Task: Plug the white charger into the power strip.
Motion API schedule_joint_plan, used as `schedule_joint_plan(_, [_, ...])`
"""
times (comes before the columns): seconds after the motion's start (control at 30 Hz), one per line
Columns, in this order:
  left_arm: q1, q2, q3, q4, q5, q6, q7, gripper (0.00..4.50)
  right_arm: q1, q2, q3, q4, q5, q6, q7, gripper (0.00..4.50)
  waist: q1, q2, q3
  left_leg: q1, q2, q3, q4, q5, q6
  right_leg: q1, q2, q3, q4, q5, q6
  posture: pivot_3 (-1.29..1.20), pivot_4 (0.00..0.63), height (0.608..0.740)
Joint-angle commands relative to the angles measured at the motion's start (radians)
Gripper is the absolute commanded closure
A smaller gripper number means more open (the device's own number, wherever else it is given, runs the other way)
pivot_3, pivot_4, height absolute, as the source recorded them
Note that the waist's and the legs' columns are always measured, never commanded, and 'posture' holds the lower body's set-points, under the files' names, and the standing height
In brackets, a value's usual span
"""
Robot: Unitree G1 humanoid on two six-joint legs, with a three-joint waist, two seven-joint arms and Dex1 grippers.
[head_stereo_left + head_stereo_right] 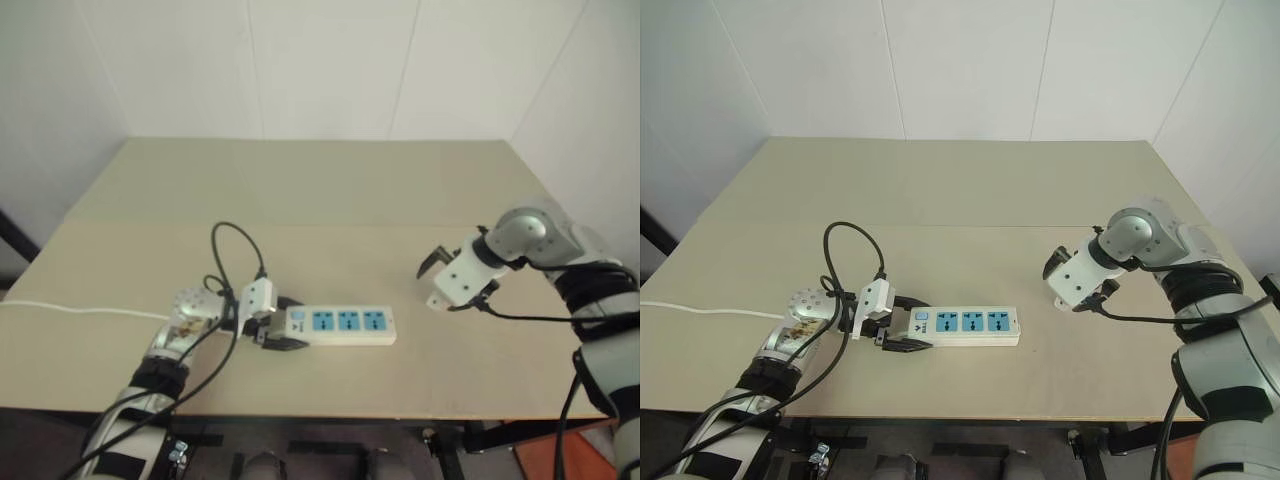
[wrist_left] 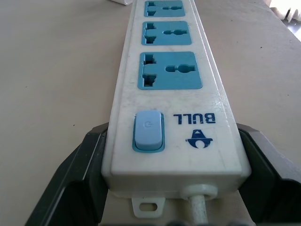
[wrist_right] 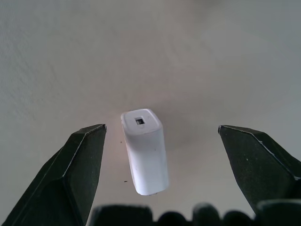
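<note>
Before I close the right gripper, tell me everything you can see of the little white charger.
The small white rounded plastic charger block stands on end on the beige tabletop, apart from everything else. Its end face, with a small dark rectangular port, points up toward the right wrist camera; its prongs cannot be seen. The surface looks smooth, matte and unmarked. It sits between the two black fingers of the right gripper, nearer one finger than the other; the jaws stand wide open and neither finger touches it. No cable is attached.
</note>
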Motion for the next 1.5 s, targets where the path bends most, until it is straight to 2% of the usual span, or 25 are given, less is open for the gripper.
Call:
schedule_joint_plan(0.03, [0.032, 0.0, -0.026, -0.032, 0.0, 0.013, -0.002, 1.21, -0.034, 0.005, 0.005, 0.028, -0.017, -0.043, -0.005, 0.0, -0.002, 0.0, 0.0, 0.0, 0.0, 0.0, 0.0, 0.0, 0.0, 0.0, 0.0, 0.0, 0.0, 0.0, 0.0, 0.0, 0.15, 0.74])
schedule_joint_plan(0.87, [0.109, 0.037, -0.013, -0.142, -0.02, 0.065, 0.045, 1.21, -0.083, 0.083, 0.071, 0.184, -0.143, -0.102, -0.091, 0.0, -0.016, 0.001, 0.0, 0.001, 0.0, 0.0, -0.001, 0.0, 0.0, -0.001, 0.0, 0.0, 0.001, 0.0, 0.0, 0.0, 0.15, 0.74])
schedule_joint_plan(0.97, [0.11, 0.042, -0.012, -0.144, -0.022, 0.067, 0.051, 1.21, -0.086, 0.093, 0.079, 0.201, -0.155, -0.106, -0.095, 0.58, -0.016, 0.001, 0.0, 0.001, 0.0, 0.001, -0.002, 0.0, 0.0, -0.001, 0.0, 0.0, 0.001, 0.0, 0.0, 0.0, 0.15, 0.74])
schedule_joint_plan(1.13, [0.113, 0.048, -0.012, -0.152, -0.026, 0.07, 0.055, 1.21, -0.101, 0.098, 0.099, 0.243, -0.209, -0.119, -0.137, 2.13, -0.019, 0.001, 0.0, 0.002, 0.0, 0.001, -0.002, 0.0, 0.0, 0.0, 0.0, 0.001, 0.001, 0.0, 0.0, 0.0, 0.15, 0.74])
schedule_joint_plan(1.23, [0.121, 0.052, -0.012, -0.163, -0.029, 0.075, 0.058, 1.21, -0.107, 0.102, 0.107, 0.261, -0.229, -0.127, -0.157, 3.23, -0.021, 0.001, 0.0, 0.002, 0.0, 0.001, -0.002, 0.0, -0.001, 0.0, 0.0, 0.001, 0.002, 0.0, -0.001, 0.0, 0.15, 0.74])
schedule_joint_plan(1.5, [0.128, 0.06, -0.011, -0.173, -0.032, 0.084, 0.06, 1.21, -0.111, 0.105, 0.098, 0.274, -0.222, -0.141, -0.188, 3.3, -0.024, 0.001, -0.001, 0.003, 0.001, 0.001, -0.002, 0.0, 0.0, 0.0, 0.0, 0.001, 0.002, 0.0, -0.001, 0.0, 0.15, 0.74])
